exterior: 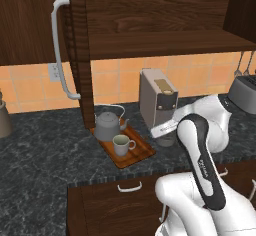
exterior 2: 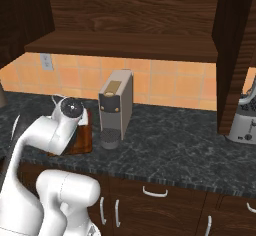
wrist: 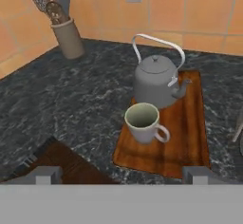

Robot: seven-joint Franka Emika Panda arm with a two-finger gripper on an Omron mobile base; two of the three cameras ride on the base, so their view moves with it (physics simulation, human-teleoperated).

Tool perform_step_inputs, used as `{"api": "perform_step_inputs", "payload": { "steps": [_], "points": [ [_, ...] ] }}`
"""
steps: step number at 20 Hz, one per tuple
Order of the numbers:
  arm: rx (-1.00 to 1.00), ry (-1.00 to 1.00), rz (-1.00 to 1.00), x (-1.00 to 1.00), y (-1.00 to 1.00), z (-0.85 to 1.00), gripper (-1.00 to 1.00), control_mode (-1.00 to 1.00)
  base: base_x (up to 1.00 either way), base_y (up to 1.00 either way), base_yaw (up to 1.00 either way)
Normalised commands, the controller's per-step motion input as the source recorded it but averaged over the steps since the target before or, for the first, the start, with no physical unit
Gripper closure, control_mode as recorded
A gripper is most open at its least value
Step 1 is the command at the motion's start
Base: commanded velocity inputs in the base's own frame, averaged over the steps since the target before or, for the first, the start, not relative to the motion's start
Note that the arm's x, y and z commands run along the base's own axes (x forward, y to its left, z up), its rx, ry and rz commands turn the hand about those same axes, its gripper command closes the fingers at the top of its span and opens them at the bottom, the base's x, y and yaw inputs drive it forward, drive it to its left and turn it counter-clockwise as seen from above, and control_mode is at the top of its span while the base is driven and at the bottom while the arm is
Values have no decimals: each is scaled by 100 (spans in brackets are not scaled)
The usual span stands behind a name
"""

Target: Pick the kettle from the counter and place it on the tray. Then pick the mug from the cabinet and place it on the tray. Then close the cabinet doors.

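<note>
Both fingertips of the gripper [wrist: 121, 173] stand wide apart, empty, hovering tilted above the counter short of the tray [wrist: 190, 133].

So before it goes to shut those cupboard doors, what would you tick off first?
1. Kettle on the tray: ok, upright at the far end.
2. Mug on the tray: ok, upright, in front of the kettle, a small gap between them.
3. Gripper free: ok, jaws wide open, nothing between them, above the counter short of the tray.
4. Cabinet doors: not ok; the left door stands open edge-on, and the right door juts out too.
5. Left door's bar handle reachable: cannot tell from here.
6. Shelf free of things sticking out: ok.
</note>
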Motion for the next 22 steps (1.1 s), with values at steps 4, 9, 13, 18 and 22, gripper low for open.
{"api": "perform_step_inputs", "payload": {
  "steps": [4, 9, 13, 18, 22],
  "points": [
    [0, 11, -36, -52, -3, 42, -100, -100, 0, 0, 0],
    [0, -4, -13, -57, -4, 20, -100, -100, 0, 0, 0],
    [0, -20, 16, -49, 0, 16, -100, -100, 0, 0, 0],
    [0, -24, 33, -44, 0, 14, -100, -100, 0, 0, 0],
    [-3, -23, 34, -41, 4, 24, -100, -100, 0, 0, 0]
  ]
}}
